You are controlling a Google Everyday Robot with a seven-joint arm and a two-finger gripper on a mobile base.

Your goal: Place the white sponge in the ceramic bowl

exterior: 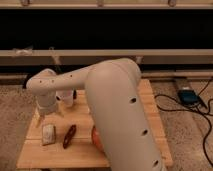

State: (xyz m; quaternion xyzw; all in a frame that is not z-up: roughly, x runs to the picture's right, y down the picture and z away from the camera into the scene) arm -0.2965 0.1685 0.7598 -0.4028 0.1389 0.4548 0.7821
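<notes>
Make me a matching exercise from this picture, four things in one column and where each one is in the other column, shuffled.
1. white sponge
2. ceramic bowl
3. claw
4. plastic cup

A. mostly hidden behind the big white arm
B. low over the table, near the sponge
C. lying beside the dark red pepper
D. farther back, next to the wrist

Pairs: 1-C, 2-A, 3-B, 4-D

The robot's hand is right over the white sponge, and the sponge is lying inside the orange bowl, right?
Not quite. The white sponge is not in the ceramic bowl. It lies on the wooden table, left of the dark red thing, and the bowl is further right. The camera view shows this. The gripper is indeed right over the sponge.
</notes>
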